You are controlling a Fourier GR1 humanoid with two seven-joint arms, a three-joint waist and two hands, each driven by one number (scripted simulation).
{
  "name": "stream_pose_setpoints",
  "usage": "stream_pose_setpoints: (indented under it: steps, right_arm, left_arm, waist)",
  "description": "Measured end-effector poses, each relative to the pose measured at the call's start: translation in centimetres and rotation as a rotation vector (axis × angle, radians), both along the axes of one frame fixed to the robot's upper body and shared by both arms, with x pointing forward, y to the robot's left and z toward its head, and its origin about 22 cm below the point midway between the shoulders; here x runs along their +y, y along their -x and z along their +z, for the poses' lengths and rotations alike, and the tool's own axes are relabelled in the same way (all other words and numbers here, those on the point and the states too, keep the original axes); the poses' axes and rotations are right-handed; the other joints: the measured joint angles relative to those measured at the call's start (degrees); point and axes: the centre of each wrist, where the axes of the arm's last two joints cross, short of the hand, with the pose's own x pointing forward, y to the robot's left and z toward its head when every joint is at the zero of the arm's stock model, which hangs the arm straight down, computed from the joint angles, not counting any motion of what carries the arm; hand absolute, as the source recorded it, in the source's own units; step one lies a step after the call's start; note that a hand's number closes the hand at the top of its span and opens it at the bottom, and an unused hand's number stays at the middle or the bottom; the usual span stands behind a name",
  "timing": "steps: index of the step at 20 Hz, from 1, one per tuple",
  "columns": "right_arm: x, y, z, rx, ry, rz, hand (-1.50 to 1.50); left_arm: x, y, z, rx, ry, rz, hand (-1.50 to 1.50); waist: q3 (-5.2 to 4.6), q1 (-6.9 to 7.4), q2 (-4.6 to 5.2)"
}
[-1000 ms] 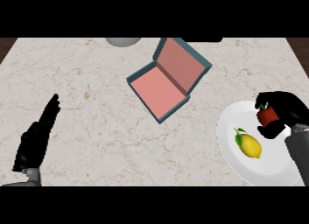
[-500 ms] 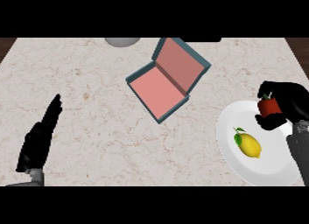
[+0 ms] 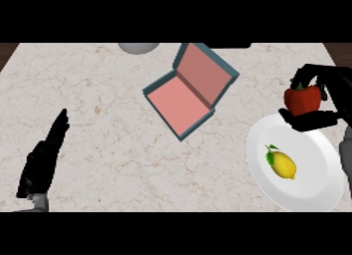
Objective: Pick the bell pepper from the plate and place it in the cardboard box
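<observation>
Now right hand [image 3: 333, 99] holding red bell pepper [image 3: 303, 99] above the plate's top edge, box still without it.

Right-hand fingers curl round the pepper, thumb under it; pepper sits at about 3 o'clock in the view, just past the 12 o'clock rim of the white plate [image 3: 311, 194]. Plate holds only a yellow lemon [image 3: 283, 164], green stem end up, near plate centre. Cardboard box [image 3: 193, 89] lies open at 12 o'clock, well apart from the pepper, teal outside, pink inside, nothing in it. Grey round object [image 3: 138, 48] at 11 o'clock, cut by the top edge. Left hand [image 3: 44, 159] at 8 o'clock on the marble counter [image 3: 97, 89], fingers straight, holding nothing.
</observation>
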Motion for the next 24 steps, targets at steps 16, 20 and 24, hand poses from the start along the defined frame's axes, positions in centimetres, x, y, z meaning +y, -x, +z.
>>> stream_pose_setpoints:
  steps: [16, 20, 24]
  right_arm:
    - [11.9, -4.1, 8.2, -0.029, -0.122, 0.123, 1.50]
    - [15.6, -6.2, 7.6, 0.018, -0.105, 0.123, 1.50]
    - [18.1, -8.2, 5.3, 0.075, -0.085, 0.122, 1.50]
  left_arm:
    - [-0.4, -0.5, 0.6, -0.014, -0.005, -0.018, 0.00]
    - [-0.1, -1.1, 0.7, -0.016, -0.002, -0.028, 0.00]
    - [0.0, -1.3, 0.7, -0.012, 0.002, -0.030, 0.00]
  waist:
    - [-0.04, 0.99, 0.29]
    - [-0.02, 1.30, 0.43]
    - [-0.04, 1.57, 0.55]
